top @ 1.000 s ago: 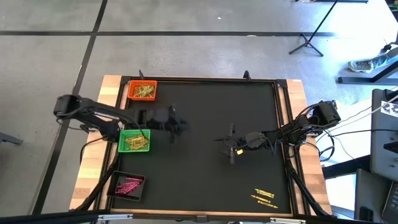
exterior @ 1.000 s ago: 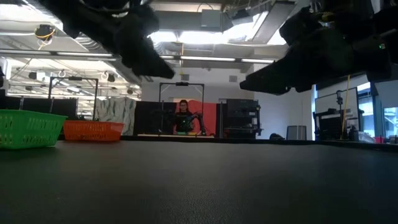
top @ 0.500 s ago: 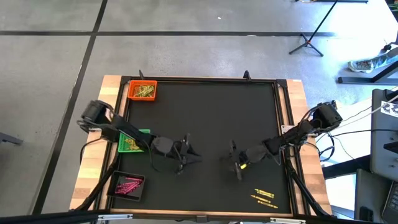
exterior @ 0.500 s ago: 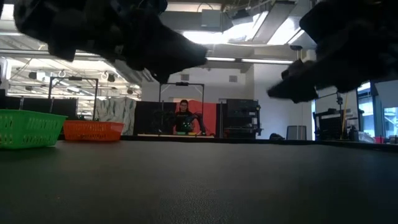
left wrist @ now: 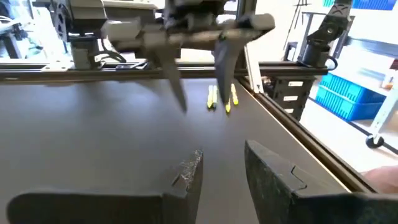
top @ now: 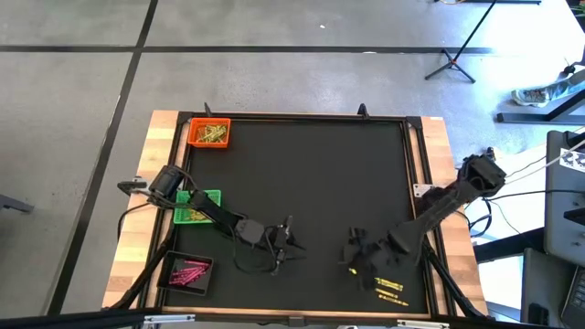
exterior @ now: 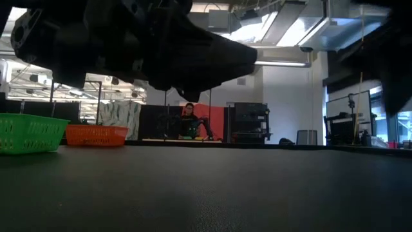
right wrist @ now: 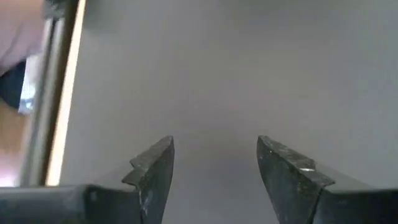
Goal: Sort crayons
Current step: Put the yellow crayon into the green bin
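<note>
**Both grippers empty over the mat, loose crayons waiting at the near right**

I am watching three trays sitting along the left edge: one orange tray holding gold crayons, one green tray holding yellow ones, one black tray holding pink ones. I cannot count the sticks inside any of them. About four loose yellow crayons are lying on the black mat near its front right corner. My left gripper is hovering mid-mat, fingers parted, holding nothing. My right gripper is hanging just beside the loose crayons, fingers spread wide, holding nothing. One person is sitting far behind the table.
</note>
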Robot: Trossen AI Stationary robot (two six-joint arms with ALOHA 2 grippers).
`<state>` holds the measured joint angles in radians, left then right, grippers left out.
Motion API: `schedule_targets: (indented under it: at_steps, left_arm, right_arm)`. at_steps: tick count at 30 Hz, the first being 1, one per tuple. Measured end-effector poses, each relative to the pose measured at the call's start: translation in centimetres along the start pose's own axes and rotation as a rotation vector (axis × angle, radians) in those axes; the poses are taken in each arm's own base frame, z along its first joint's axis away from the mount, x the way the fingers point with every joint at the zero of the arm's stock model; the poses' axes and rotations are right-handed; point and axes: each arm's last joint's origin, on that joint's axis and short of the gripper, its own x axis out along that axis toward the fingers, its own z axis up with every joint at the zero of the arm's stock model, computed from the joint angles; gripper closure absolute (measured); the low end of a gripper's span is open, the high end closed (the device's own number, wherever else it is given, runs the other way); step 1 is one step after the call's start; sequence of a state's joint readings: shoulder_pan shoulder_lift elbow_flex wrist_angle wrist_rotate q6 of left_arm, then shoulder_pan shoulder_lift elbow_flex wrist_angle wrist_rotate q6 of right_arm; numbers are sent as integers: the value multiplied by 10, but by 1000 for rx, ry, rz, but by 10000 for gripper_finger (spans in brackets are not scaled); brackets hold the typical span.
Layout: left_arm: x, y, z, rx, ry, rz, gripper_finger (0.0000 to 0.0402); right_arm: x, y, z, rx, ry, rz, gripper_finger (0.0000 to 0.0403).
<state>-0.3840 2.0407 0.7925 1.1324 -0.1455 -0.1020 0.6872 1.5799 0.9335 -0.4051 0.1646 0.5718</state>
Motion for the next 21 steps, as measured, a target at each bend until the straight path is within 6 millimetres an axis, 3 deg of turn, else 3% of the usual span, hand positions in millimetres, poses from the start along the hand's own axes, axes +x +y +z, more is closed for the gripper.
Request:
schedule_targets:
  at_steps: [4,9,15,21]
  left_arm:
    - [1,-2,1,0,-3,-6,299]
    - [1,-2,0,2,9,-3,299]
    - [1,-2,-1,3,18,-2,299]
    - [1,-2,-1,3,19,-1,299]
  right_arm:
    - [-23,23,-5,86,113,-41,178]
    - [-36,43,-30,240,241,-70,178]
    - [-44,57,-58,372,327,-136,178]
    - [-35,55,-79,422,330,-163,178]
